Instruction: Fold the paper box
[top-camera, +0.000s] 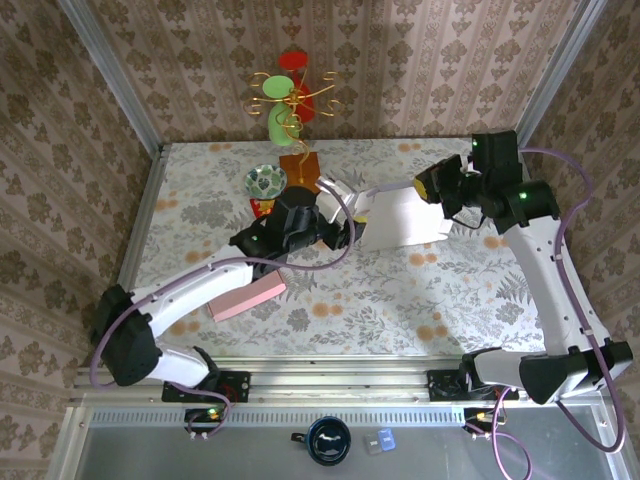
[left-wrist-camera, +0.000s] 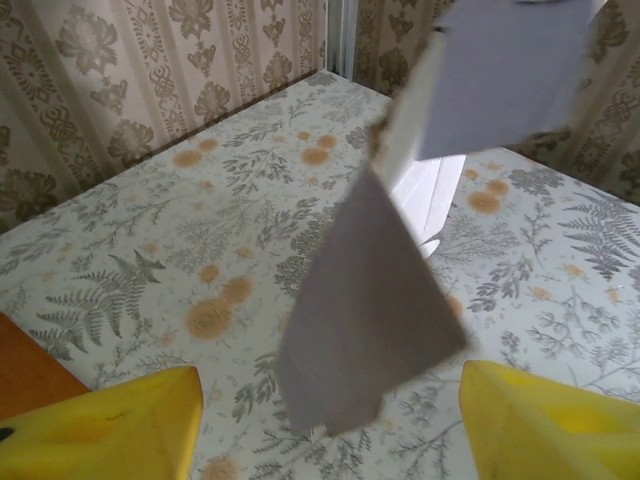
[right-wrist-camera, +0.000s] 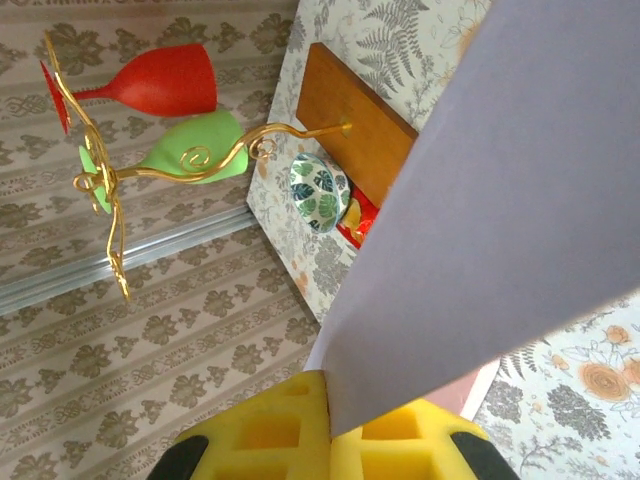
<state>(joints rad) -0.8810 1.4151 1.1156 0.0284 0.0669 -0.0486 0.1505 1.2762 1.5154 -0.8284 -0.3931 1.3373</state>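
The white paper box hangs partly unfolded above the middle of the table, a flap sticking out at its left end. My right gripper is shut on the box's right edge; in the right wrist view its yellow fingertips pinch the sheet. My left gripper sits at the box's left end. In the left wrist view its yellow fingers stand wide apart, open, and a grey-white flap dangles between them without touching either one.
A pink flat block lies under the left arm. At the back stand a wooden base with a gold wire rack holding a red cup and a green cup, a patterned bowl and a red item.
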